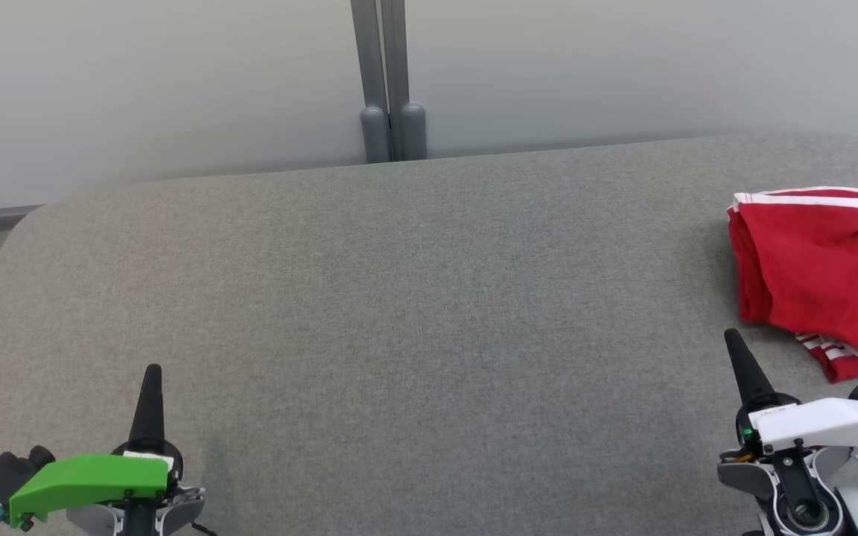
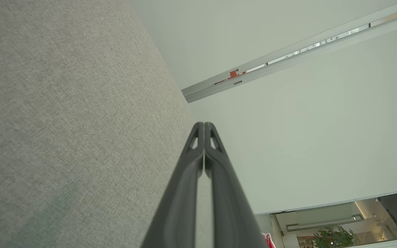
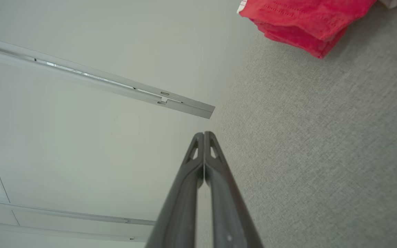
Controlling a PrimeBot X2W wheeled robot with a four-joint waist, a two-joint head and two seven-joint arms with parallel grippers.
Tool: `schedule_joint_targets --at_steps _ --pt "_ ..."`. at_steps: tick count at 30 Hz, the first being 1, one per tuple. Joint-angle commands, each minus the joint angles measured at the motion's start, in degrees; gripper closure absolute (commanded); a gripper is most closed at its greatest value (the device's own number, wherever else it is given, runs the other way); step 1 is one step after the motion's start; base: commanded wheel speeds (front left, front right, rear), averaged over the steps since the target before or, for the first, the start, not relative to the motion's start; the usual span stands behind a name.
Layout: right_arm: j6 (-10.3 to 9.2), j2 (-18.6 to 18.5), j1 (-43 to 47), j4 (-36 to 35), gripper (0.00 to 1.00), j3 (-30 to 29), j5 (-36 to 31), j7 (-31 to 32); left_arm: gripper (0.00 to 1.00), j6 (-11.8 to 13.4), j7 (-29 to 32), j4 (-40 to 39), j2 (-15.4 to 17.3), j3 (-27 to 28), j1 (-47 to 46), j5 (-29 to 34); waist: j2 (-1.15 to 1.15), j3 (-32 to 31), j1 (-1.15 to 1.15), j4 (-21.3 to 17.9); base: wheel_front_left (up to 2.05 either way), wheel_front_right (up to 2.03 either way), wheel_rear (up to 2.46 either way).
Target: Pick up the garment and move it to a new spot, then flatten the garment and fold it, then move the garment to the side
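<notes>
**Both grippers closed and empty; folded red garment at the right edge**

Item 1. Left gripper (image 1: 152, 371): low in the head view's left corner, over the near part of the grey fabric surface (image 1: 429, 298). The two dark fingers are pressed together into one point aimed at the far edge, with nothing between them. A green cover (image 1: 90, 480) sits on the wrist behind them. In the left wrist view the same gripper (image 2: 204, 124) shows fingers meeting along their length, tips against a pale wall, with the grey surface (image 2: 64, 120) alongside.

Item 2. Right gripper (image 1: 732, 336): low in the right corner, wrist under a white cover (image 1: 824, 420). The fingers are together and empty, tilted slightly toward the centre. The right wrist view confirms the closed tips (image 3: 204, 133).

Item 3. Garment (image 1: 824, 275): red with white stripes at its hems, folded into a compact stack. It lies on the grey surface at the right edge of the head view, partly cut off by the frame. It is just beyond and outboard of the right gripper, not touching it. In the right wrist view its folded edge (image 3: 305, 17) lies ahead of the fingertips, apart from them.

Item 4. Backdrop: pale wall panels with a pair of grey posts (image 1: 392, 82) behind the far edge.
</notes>
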Motion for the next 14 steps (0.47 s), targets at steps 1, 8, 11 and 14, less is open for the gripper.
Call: schedule_joint_targets --at_steps 1,8,11,14 --pt "0.02 -0.1 -0.9 -0.2 1.00 -0.4 1.3 0.4 1.00 -0.3 0.3 -0.5 0.1 0.3 -1.3 -1.4 0.00 0.0 0.00 0.0 0.00 0.00 0.00" --pt "0.02 0.3 -1.1 -0.2 1.00 -0.9 4.4 1.3 1.00 -0.4 1.2 -0.7 0.1 0.5 -1.6 -4.6 0.00 0.0 0.00 0.0 0.00 0.00 0.00" --pt "0.02 0.5 -1.2 -0.1 1.00 -1.1 5.8 1.8 1.00 -0.4 1.6 -0.8 0.0 0.6 -1.7 -6.2 0.00 0.1 0.00 0.0 0.00 0.00 0.00" --pt "0.03 0.6 -1.2 -0.1 1.00 -1.3 7.0 2.1 1.00 -0.4 2.0 -0.8 0.0 0.7 -1.7 -7.4 0.00 0.1 0.00 0.0 0.00 0.00 0.00"
